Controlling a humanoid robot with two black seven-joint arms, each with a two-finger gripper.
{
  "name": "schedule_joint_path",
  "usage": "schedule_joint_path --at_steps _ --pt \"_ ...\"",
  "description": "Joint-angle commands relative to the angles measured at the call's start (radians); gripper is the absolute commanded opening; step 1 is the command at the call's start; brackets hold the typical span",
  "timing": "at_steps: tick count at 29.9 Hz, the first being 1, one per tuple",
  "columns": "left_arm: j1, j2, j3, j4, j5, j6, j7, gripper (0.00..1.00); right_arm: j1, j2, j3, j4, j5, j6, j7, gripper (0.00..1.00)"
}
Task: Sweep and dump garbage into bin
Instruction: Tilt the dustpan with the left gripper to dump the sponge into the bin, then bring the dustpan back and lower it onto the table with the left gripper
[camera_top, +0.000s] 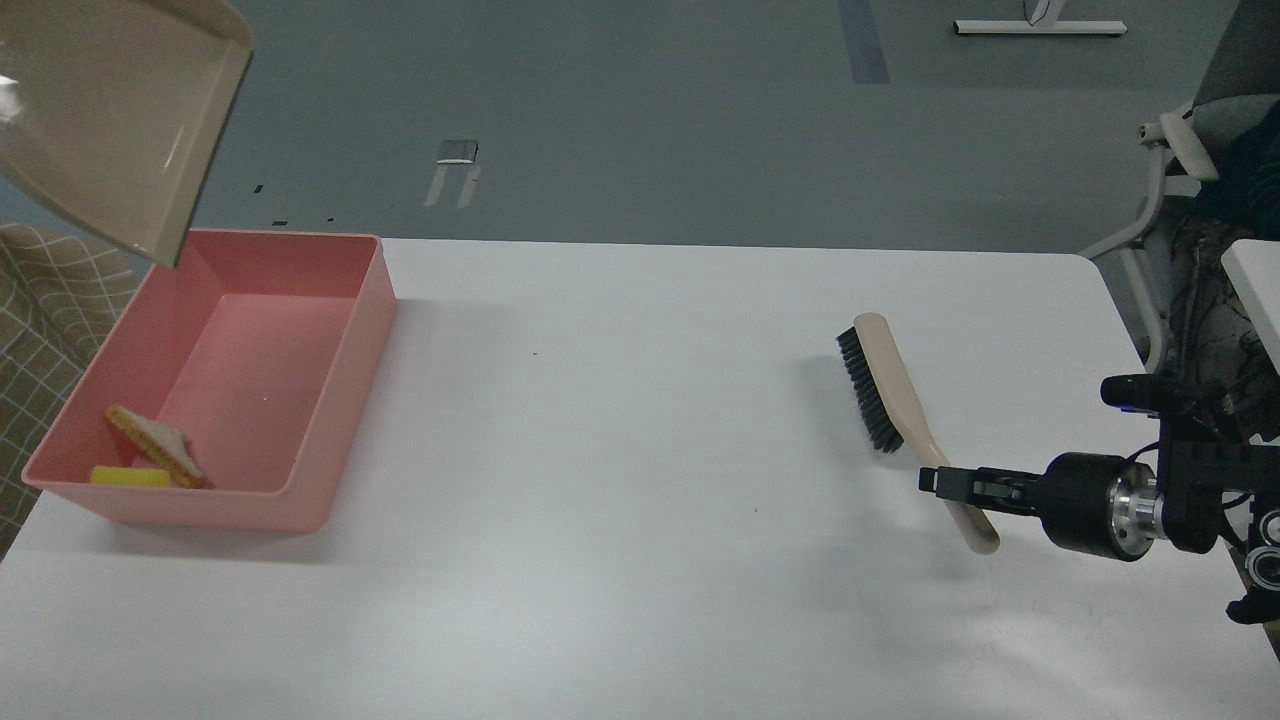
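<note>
Bin: your large shallow pink plastic tub (300, 400) sits at the left end of the white surface (640, 520), near its left edge.
Garbage: both pieces lie inside the pink tub, in the corner nearest you on its left side.
Bread: the pale triangular bread slice with tan crust (158, 446) leans tilted against the tub's left wall.
Sponge: the yellow sponge (130, 477) lies flat on the tub floor, touching the bread's lower end; only its yellow face shows to you.
Dustpan: the beige plastic dustpan (110, 110) hangs tipped in the air at top left, its lower lip just above the tub's far left corner; you cannot see what holds it.
Brush: the beige black-bristled brush (885, 385) is held by your right gripper just above the surface at the right, well apart from the tub, bristles facing left.
Right gripper: your right gripper (945, 483) reaches in from the right edge and sits at the brush's handle end.
Right jaws: narrow, with the handle crossing at them; they clamp it.
Left gripper: outside your view, so its jaws cannot be judged.
</note>
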Motion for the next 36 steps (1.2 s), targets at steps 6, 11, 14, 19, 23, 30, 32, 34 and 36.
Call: schedule_joint_path --at_steps 6,11,14,19,23,30,32,34,36 --pt "-0.167 -0.452 0.158 -0.078 -0.047 -0.124 0.265 0.00 -0.026 -0.005 0.000 0.008 -0.003 -0.001 0.000 0.00" --pt "-0.182 -0.656 0.312 -0.046 -0.050 -0.043 0.328 0.00 -0.029 -0.025 0.000 0.011 -0.002 -0.003 0.001 0.00" --pt "-0.205 -0.748 0.364 0.004 -0.050 0.004 0.346 0.00 -0.034 -0.025 0.000 0.018 0.000 -0.004 0.001 0.00" --pt "-0.227 -0.874 0.451 0.138 -0.041 0.148 0.314 0.00 -0.040 -0.024 0.000 0.018 -0.002 -0.003 0.001 0.00" --pt "-0.241 -0.897 0.569 0.230 -0.041 0.307 0.225 0.00 -0.048 -0.024 0.000 0.019 -0.002 -0.003 0.001 0.00" --pt "-0.235 -0.907 0.703 0.343 -0.033 0.511 0.104 0.00 -0.049 -0.024 0.002 0.019 -0.002 -0.004 0.001 0.00" --pt "-0.235 -0.904 0.721 0.359 -0.033 0.540 0.089 0.00 -0.049 -0.022 0.002 0.019 -0.002 -0.003 0.001 0.00" --pt "-0.232 -0.899 0.746 0.365 -0.033 0.548 0.079 0.00 -0.049 -0.022 0.000 0.019 -0.002 -0.003 0.001 0.00" --pt "-0.227 -0.905 0.752 0.365 -0.033 0.548 0.078 0.00 -0.049 -0.022 0.000 0.019 -0.002 -0.003 0.001 0.00"
